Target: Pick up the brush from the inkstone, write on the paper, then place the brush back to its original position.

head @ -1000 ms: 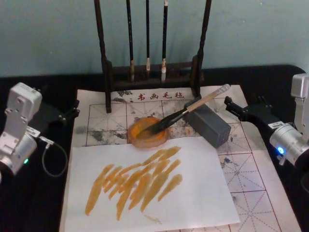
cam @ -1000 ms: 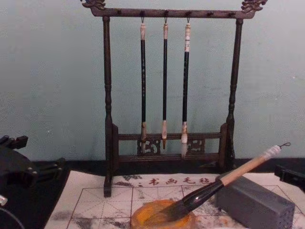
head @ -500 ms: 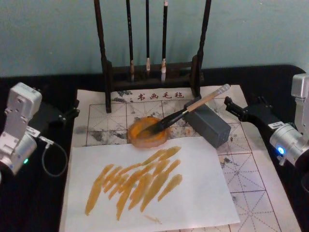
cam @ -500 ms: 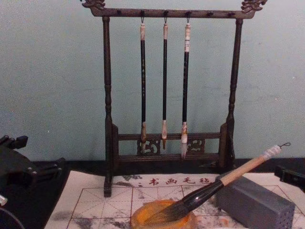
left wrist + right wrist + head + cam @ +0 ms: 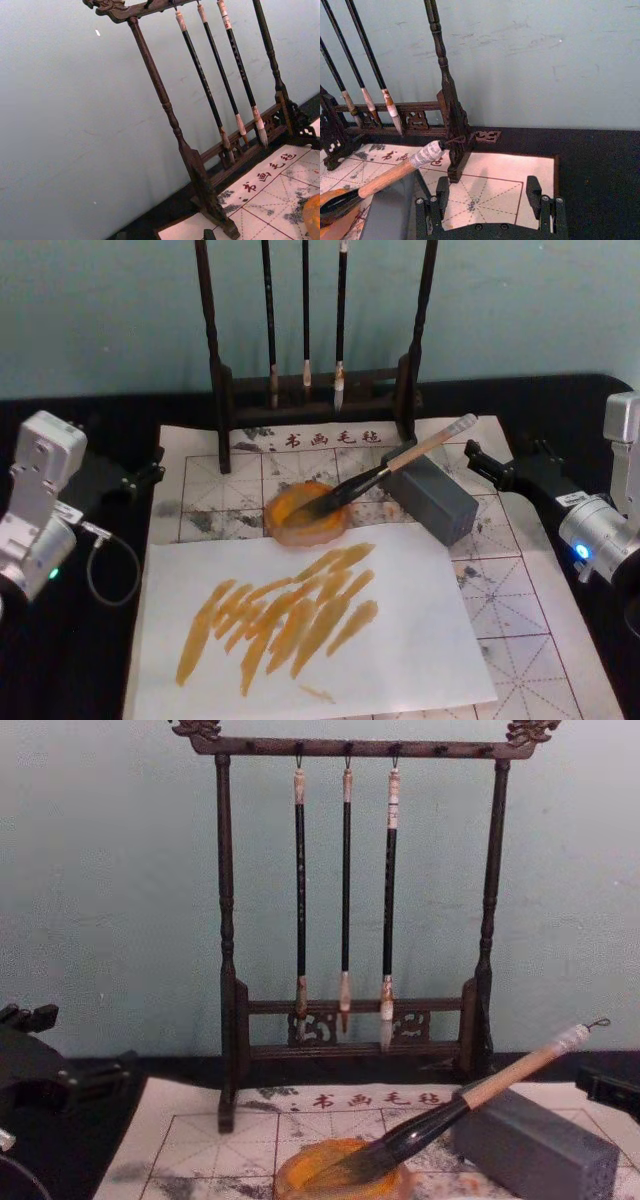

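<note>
The brush (image 5: pixel 400 462) lies slanted, its light wooden handle resting on the grey block inkstone (image 5: pixel 440 502) and its dark bristles in a round orange dish (image 5: pixel 300 522). The white-wrapped end points toward my right gripper (image 5: pixel 478 456), which is a short way off at the table's right. In the right wrist view this gripper (image 5: pixel 488 192) is open and holds nothing, with the brush (image 5: pixel 395 172) ahead of it. The paper (image 5: pixel 520 610) with a red grid carries a white sheet (image 5: pixel 400 640) marked with orange strokes. My left gripper (image 5: pixel 152 465) is parked open at the left.
A dark wooden brush stand (image 5: pixel 310 390) with three thin hanging brushes stands at the back on the paper's far edge, in front of a teal wall. Black table surface flanks the paper on both sides. A cable loops beside the left arm (image 5: pixel 105 570).
</note>
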